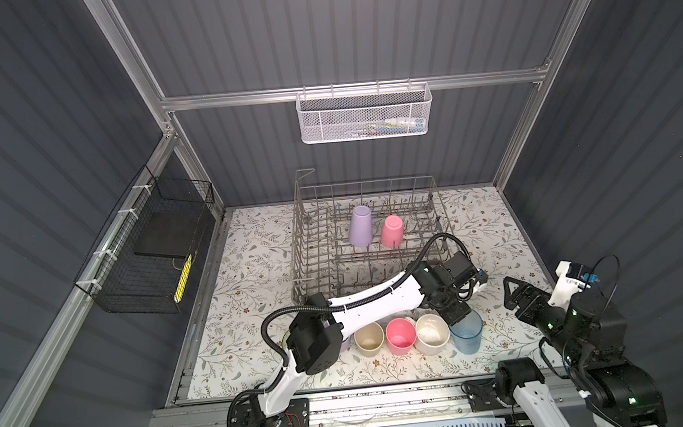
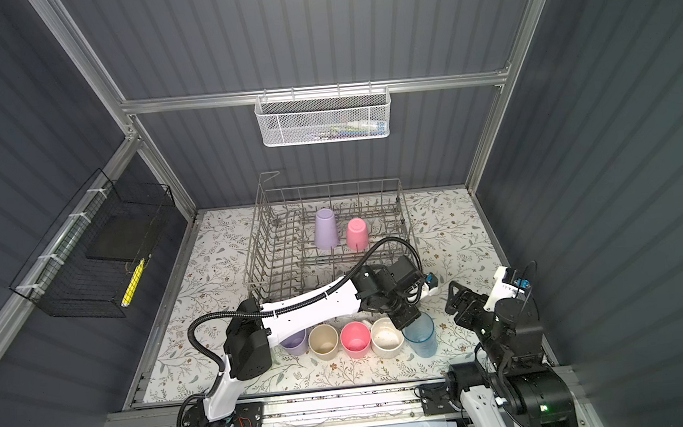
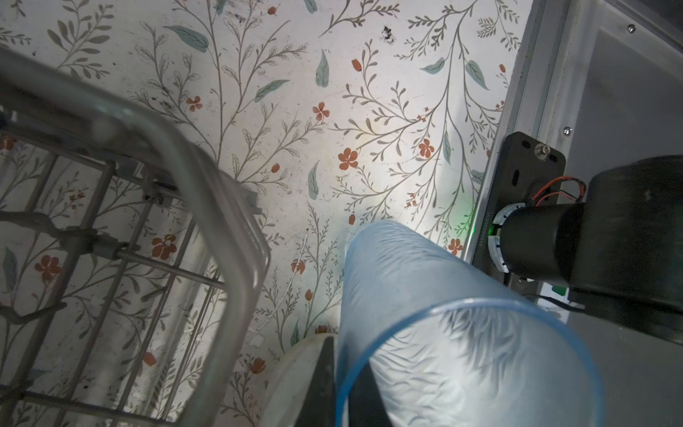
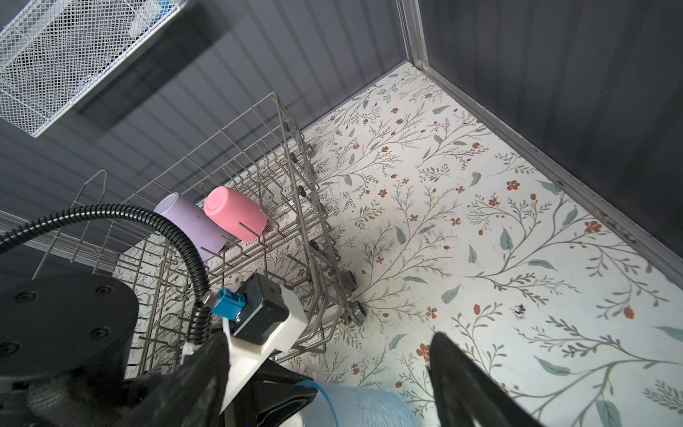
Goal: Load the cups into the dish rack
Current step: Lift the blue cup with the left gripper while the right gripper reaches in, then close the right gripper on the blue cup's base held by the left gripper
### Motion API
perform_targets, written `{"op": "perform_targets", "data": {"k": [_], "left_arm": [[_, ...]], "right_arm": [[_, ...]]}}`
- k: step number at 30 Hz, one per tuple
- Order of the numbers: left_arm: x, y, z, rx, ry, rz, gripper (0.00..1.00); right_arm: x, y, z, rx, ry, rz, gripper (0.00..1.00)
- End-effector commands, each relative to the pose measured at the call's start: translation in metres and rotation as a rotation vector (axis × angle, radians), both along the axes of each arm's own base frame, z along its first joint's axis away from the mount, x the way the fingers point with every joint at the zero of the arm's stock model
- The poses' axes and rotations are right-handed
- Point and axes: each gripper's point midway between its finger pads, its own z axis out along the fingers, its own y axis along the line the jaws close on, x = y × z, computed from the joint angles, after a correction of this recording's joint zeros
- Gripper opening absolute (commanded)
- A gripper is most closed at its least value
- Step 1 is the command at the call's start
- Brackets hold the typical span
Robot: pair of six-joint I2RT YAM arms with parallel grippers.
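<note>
- Clear blue cup (image 3: 454, 281) is filling the near part of my left wrist view. Its open rim is sitting closest to the lens and its narrower base is resting on the floral mat (image 3: 369, 111).
- I am pinching that cup's wall at the rim with my left gripper (image 1: 457, 318). The jaws are clenched, with one finger (image 3: 327, 377) outside and the other showing dimly through the plastic inside.
- My right gripper (image 1: 510, 293) is hanging spread wide and empty, near the cup at its 3 o'clock.
- Taking the tabletop as a clock with 12 at the back wall, the cup is standing at about 5 o'clock, at the right end of the front row. The dish rack (image 1: 297, 243) is sitting from the centre toward 12, its near-right corner close by.
- Inside the rack, a lilac cup (image 1: 360, 225) and a pink cup (image 1: 392, 231) are resting mouth-down over the tines.
- I am judging these risks:
  - A thin-wall rim pinch is leaving the cup free to pivot or slip once I lift and turn it over.
  - The wide cream cup (image 1: 431, 332) is sitting just beside it at 9 o'clock, so a sideways drag could be toppling it.
  - The rack's tall wire side could be catching the cup's base if I carry it low.
  - My open right gripper is waiting close enough to be clipped.
- The cup is standing upright with its mouth pointing up, and its long axis is running vertical.
</note>
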Motion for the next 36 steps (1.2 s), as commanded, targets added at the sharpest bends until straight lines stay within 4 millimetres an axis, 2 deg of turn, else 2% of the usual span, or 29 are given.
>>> {"op": "perform_targets", "data": {"k": [1,3,8,14,18,21,27,32,36], "left_arm": [[0.0,0.008,0.034,-0.03,-0.033,-0.02,0.0],[-0.001,0.013,0.047,-0.045,-0.051,-0.018,0.0],[-0.004,0.023,0.086,-0.14,-0.095,-0.026,0.0],[-0.007,0.036,0.134,-0.28,-0.153,-0.013,0.0],[-0.007,0.046,0.169,-0.426,-0.15,0.003,0.0],[0.005,0.06,0.192,-0.55,-0.098,0.038,0.0],[0.04,0.1,0.219,-0.735,-0.015,0.123,0.0],[0.053,0.122,0.227,-0.873,0.064,0.128,0.0],[0.058,0.133,0.235,-0.964,0.135,0.097,0.0]], "right_arm": [[0.001,0.004,0.01,0.021,-0.037,0.019,0.85],[0.001,0.011,0.016,0.061,-0.059,0.042,0.86],[0.006,0.035,0.047,0.158,-0.129,0.16,0.88],[0.009,0.044,0.077,0.184,-0.206,0.21,0.9],[0.014,0.055,0.089,0.231,-0.24,0.268,0.92],[0.019,0.067,0.093,0.278,-0.256,0.327,0.93],[0.026,0.09,0.097,0.342,-0.266,0.465,0.97],[0.031,0.113,0.096,0.412,-0.247,0.603,0.99],[0.035,0.129,0.096,0.482,-0.249,0.712,0.99]]}}
